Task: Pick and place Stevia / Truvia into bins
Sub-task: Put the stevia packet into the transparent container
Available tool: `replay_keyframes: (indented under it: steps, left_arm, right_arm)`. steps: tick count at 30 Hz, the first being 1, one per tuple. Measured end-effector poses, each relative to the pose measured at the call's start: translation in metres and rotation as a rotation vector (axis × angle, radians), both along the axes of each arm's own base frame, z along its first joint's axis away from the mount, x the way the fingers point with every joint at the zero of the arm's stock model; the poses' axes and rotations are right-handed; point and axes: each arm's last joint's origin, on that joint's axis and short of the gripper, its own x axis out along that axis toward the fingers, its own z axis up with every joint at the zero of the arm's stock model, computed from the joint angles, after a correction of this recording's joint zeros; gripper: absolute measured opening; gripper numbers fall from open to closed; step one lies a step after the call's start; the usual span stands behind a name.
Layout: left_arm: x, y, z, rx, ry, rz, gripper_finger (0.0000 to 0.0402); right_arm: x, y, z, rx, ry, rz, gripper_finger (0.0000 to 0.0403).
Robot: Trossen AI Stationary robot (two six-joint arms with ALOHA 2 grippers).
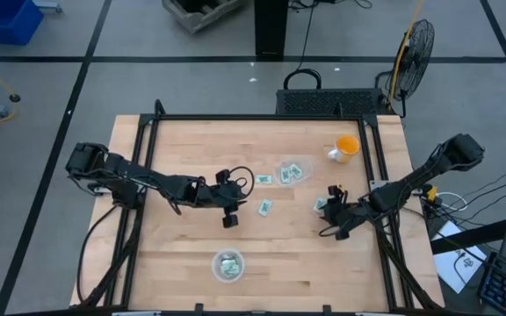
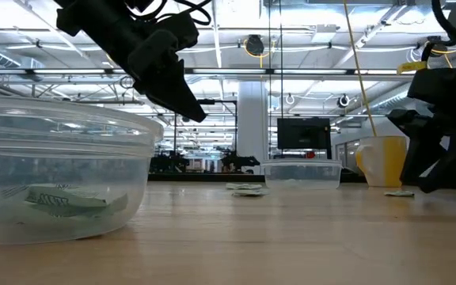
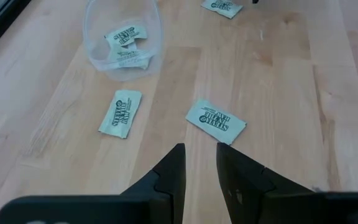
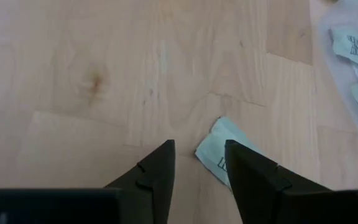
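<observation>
The right gripper (image 4: 199,163), its fingers a little apart and empty, hovers low with a Stevia sachet (image 4: 219,155) just ahead between the tips, so it should descend straight, pinch one edge, then lift toward the far bowl (image 1: 292,170).

An orange cup (image 1: 347,146) is standing near the far right corner of the wooden table (image 1: 191,254). Beyond the table a black fan (image 1: 414,46) is sitting on the grey floor, and a blue bin (image 1: 3,19) is lying at the far left.
</observation>
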Motion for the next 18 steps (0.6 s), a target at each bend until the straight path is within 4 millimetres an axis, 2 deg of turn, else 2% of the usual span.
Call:
replay_keyframes:
  steps: [7,11,18]
  left_arm:
    - [0.0,0.0,0.0,0.0,0.0,0.0,0.0097]
    - [0.0,0.0,0.0,0.0,0.0,0.0,0.0097]
    - [0.0,0.0,0.0,-0.014,-0.003,0.012,0.0097]
  right_arm:
    - [-0.006,-0.003,-0.013,-0.025,-0.054,0.061,0.0148]
    - [-0.011,-0.008,-0.022,-0.111,-0.098,0.086,0.0143]
    - [-0.02,-0.014,-0.034,-0.036,-0.156,0.038,0.0139]
